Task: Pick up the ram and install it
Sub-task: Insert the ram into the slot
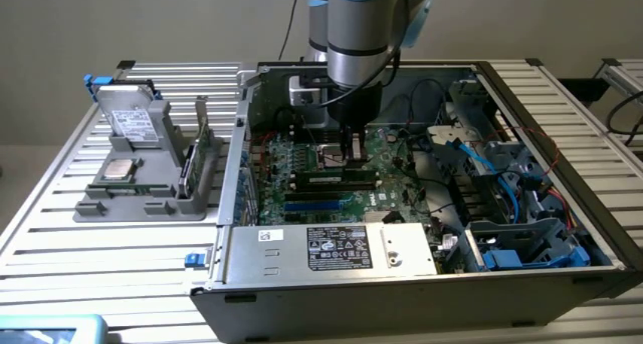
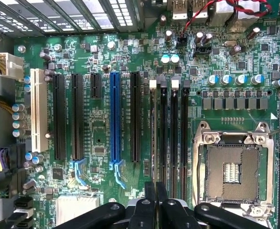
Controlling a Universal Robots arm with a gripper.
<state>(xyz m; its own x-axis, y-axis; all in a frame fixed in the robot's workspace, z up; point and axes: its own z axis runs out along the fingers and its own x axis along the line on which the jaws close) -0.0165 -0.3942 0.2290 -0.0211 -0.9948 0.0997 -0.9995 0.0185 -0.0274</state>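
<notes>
Inside the computer case (image 1: pixel 422 302), the ram stands on edge on the motherboard. The gripper (image 1: pixel 351 160) (image 2: pixel 156 192) hangs over the motherboard's (image 2: pixel 98 136) memory slots (image 2: pixel 174 133), fingers (image 2: pixel 149 193) pressed together, holding nothing visible.

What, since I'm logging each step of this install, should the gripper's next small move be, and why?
Probably a short, straight push down. The gripper is shut, its tips over the end of what looks like the ram, standing edge-on on the motherboard; its seating is unclear.
</notes>
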